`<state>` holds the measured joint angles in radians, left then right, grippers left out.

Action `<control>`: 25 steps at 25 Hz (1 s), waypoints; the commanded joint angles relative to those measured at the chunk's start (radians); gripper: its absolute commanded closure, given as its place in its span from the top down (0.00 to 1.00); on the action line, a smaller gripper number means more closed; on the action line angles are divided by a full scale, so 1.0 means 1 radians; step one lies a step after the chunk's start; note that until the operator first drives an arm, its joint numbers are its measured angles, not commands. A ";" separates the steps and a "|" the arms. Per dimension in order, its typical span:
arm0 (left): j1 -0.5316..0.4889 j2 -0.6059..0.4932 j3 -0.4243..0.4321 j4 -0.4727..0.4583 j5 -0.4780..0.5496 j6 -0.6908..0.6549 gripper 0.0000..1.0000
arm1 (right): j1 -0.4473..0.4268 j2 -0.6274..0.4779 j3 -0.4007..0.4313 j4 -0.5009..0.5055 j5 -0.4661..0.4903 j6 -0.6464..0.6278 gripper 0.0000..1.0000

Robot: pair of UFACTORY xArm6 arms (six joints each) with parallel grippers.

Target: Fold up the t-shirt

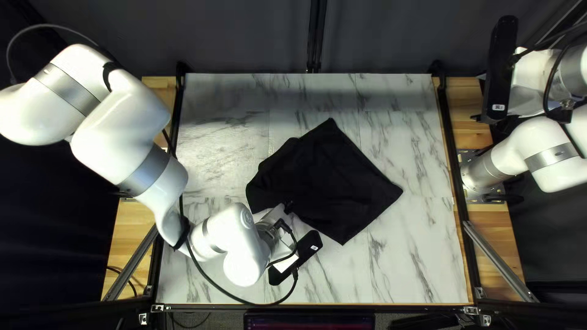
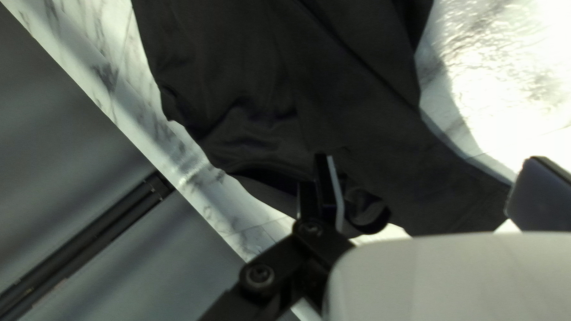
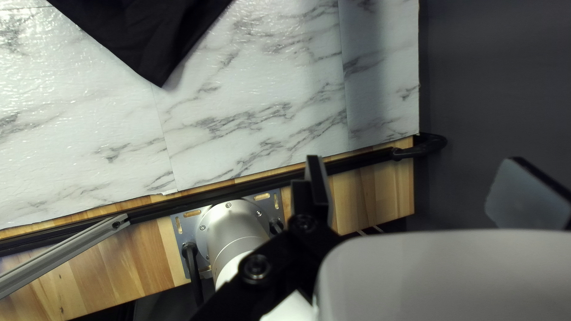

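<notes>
my left gripper (image 1: 288,208) is low, at the near left part of the black t-shirt (image 1: 336,177), and its two fingers are apart. if they touch the cloth, i cannot tell. the t-shirt lies on the middle of the marble-pattern table (image 1: 416,263), with a small curled fold beside one finger. my right gripper (image 1: 477,117) is well apart from it, beyond the table's right edge, also with fingers spread.
</notes>
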<state>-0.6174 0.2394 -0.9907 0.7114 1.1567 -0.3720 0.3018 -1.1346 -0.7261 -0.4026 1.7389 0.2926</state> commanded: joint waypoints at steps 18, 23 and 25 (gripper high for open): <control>0.016 -0.097 0.295 0.138 -0.088 0.046 1.00 | 0.000 0.000 0.000 0.000 0.000 0.000 1.00; 0.035 -0.086 0.307 0.167 -0.117 0.052 1.00 | 0.000 0.000 0.000 0.000 0.000 0.000 1.00; 0.031 -0.090 0.312 0.164 -0.116 0.053 1.00 | 0.000 0.000 0.000 0.000 0.000 0.000 1.00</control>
<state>-0.5849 0.1516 -0.6831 0.8752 1.0425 -0.3202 0.3018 -1.1346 -0.7261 -0.4026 1.7389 0.2926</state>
